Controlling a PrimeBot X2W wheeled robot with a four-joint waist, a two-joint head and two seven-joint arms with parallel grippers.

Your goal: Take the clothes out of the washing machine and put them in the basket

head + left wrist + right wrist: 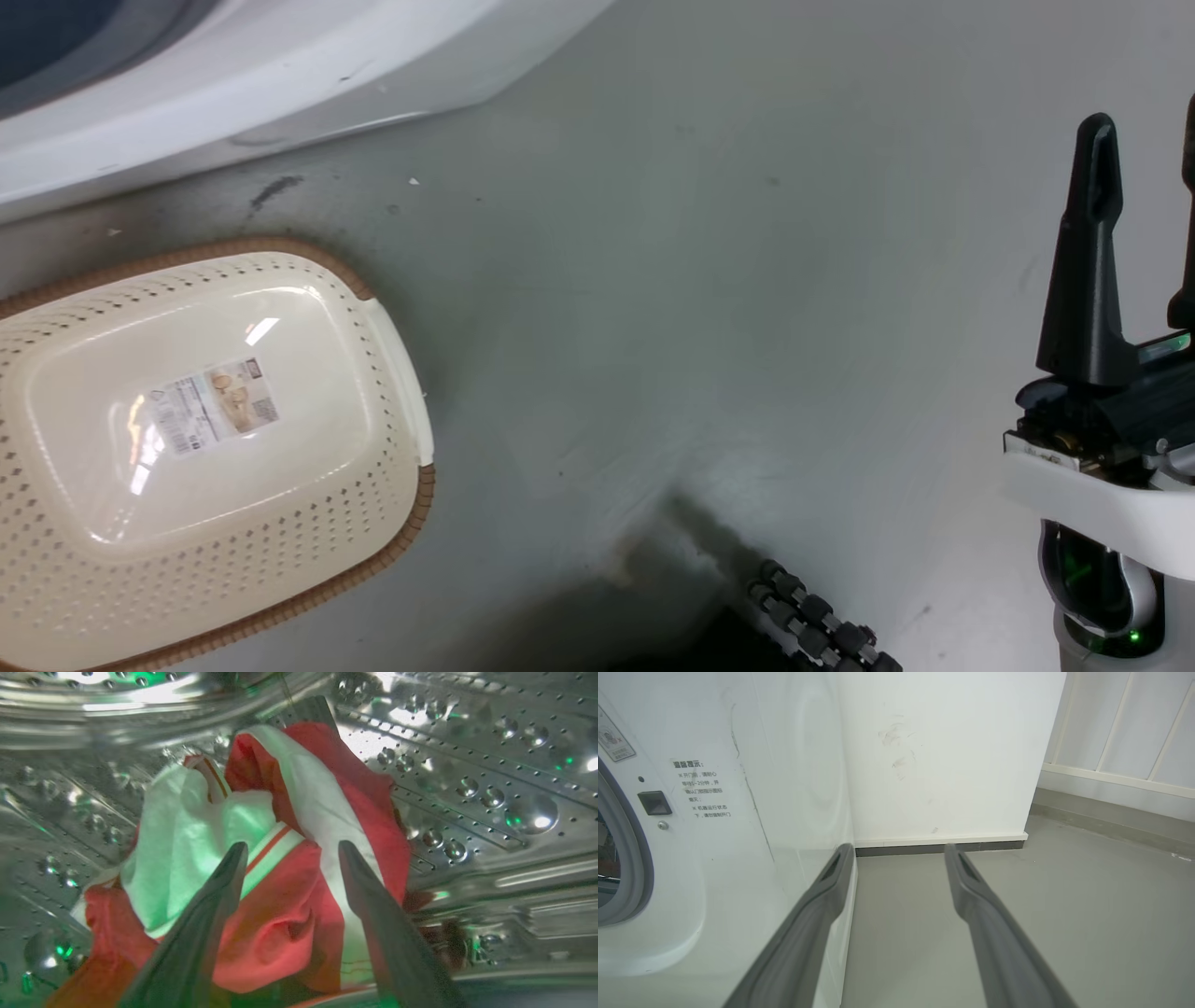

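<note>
In the left wrist view the clothes (280, 905), a red bundle with white stripes and a white cloth piece, lie heaped inside the washing machine's perforated steel drum (490, 793). My left gripper (292, 847) is open just in front of the heap, its fingers apart with red fabric showing between them. The basket (201, 457), cream with a brown rim and a label on its base, stands on the floor at the head view's left with nothing in it. My right gripper (1144, 140) is open at the head view's right edge, over bare floor. The washing machine (705, 858) shows at the right wrist view's left.
The machine's white front (233, 84) runs across the head view's top left, just beyond the basket. A white wall (938, 756) with a dark skirting stands right of the machine. A black ribbed cable (812, 621) lies at the head view's bottom edge.
</note>
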